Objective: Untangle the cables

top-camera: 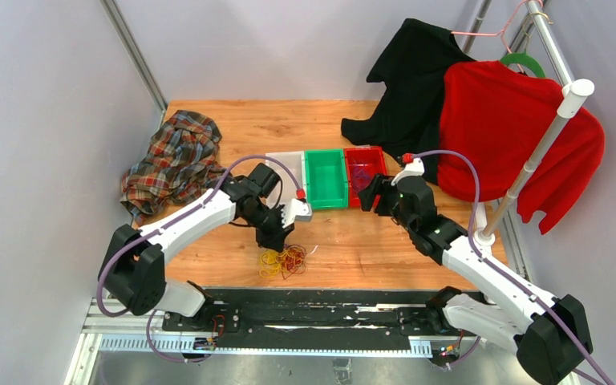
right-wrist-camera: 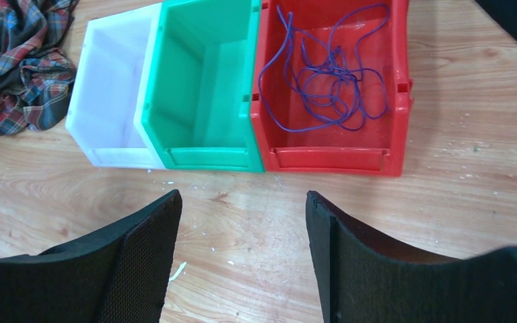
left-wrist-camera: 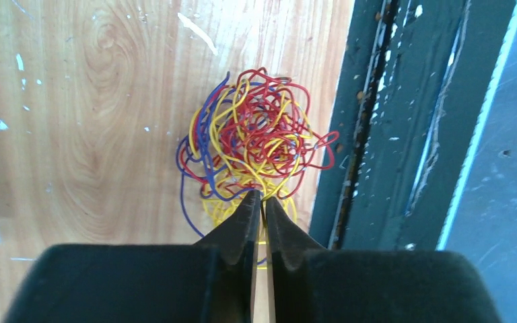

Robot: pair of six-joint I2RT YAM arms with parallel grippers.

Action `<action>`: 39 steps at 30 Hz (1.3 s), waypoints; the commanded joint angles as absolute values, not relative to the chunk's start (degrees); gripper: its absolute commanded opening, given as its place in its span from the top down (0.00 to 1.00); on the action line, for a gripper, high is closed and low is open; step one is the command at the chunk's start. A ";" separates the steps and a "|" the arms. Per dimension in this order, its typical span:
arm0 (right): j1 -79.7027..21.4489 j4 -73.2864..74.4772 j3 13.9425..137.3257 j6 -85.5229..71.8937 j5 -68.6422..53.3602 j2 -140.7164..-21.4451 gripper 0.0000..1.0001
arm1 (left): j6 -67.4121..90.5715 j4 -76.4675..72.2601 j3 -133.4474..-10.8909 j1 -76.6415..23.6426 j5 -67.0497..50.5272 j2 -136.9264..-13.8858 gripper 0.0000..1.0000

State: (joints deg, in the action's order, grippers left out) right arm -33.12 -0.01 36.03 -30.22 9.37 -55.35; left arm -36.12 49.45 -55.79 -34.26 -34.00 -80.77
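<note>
just ahead of the left pincer (left-wrist-camera: 259, 205) sits the knot of cables (left-wrist-camera: 252, 141); its jaws are nearly closed on a yellow strand (left-wrist-camera: 263, 214), which likely needs a slow pull free. the right pincer (right-wrist-camera: 242, 198) is wide open and empty.

I see a white bin (right-wrist-camera: 81, 114), green bin (right-wrist-camera: 209, 158) and red bin (right-wrist-camera: 330, 161) side by side on the wooden surface (right-wrist-camera: 444, 202), with a plaid shirt (right-wrist-camera: 13, 74) to their left.

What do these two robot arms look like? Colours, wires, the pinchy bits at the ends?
Both the left arm and the right arm have white links joined by chunky black joints. A lilac cable runs along each, ending at a small red plug. The left gripper has black jaws tapering to thin tips; the right gripper has broad black jaws with finely textured inner faces.
</note>
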 commanded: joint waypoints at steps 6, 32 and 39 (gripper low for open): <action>-36.35 -4.52 35.36 -28.52 3.96 -53.98 0.32 | -29.20 55.42 -64.85 -34.54 -35.41 -77.61 0.99; -60.90 -22.93 45.53 -19.26 2.98 -64.80 0.23 | -13.96 64.18 -86.32 -34.54 -27.28 -72.87 0.99; -61.70 -25.25 46.83 -19.46 5.01 -70.12 0.24 | -13.90 66.72 -87.84 -34.54 -31.44 -72.39 0.99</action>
State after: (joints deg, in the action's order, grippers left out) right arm -60.97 -22.11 44.62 -20.60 3.03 -68.01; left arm -14.50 64.62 -85.52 -34.26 -27.49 -74.26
